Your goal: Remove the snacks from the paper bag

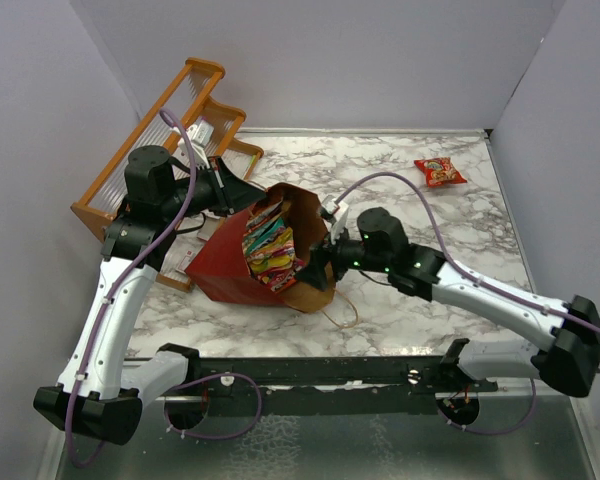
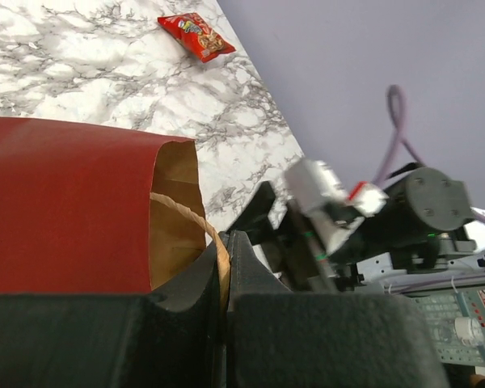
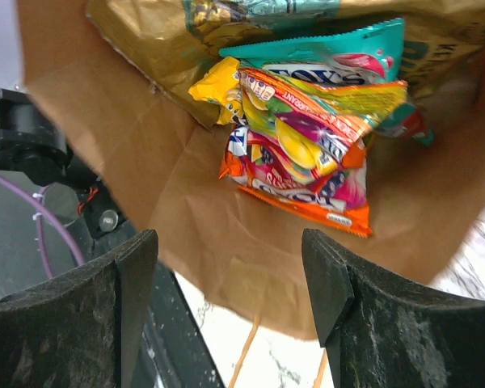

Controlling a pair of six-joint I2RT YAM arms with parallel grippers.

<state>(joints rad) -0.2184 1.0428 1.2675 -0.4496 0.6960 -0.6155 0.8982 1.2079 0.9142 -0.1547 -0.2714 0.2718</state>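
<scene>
the marble table (image 1: 410, 215) runs out to purple walls at 9, 12 and 3 o'clock, with the arm bases along its 6 o'clock edge. bare marble shows from 12 round to 3 o'clock of the middle, and a narrower strip lies between the middle and the near edge. a wooden rack (image 1: 145, 150) leans in the 10 o'clock corner, partly off the table's left edge.

the paper bag (image 1: 225, 265) lies tipped at the centre of the table, red side up. its closed end points to about 8 o'clock and its brown-lined mouth opens toward 3 to 4 o'clock. the left gripper (image 2: 226, 242) sits at the mouth's 11 o'clock rim, fingers clenched together on the twine handle (image 2: 196, 220), which runs up between them from the bag's edge. the right gripper (image 3: 228, 246) hangs just outside the mouth's 4 o'clock rim, released, its two fingers spread wide and touching nothing; the lower lip of the bag lies between them in its own view.

the snacks (image 3: 307, 137) are bunched inside the bag, well back from the lip and resting on the brown lining. a gold packet (image 3: 153, 36) lies against the lining beside them, a teal packet (image 3: 331, 52) sits next to it, and an orange-edged packet (image 3: 307, 202) is nearest the right fingers. one red packet (image 1: 440, 172) lies alone on the marble at 2 o'clock from the bag, well apart from it and near the far right corner. the second handle (image 1: 342, 312) loops flat on the table at the bag's 5 o'clock side.
</scene>
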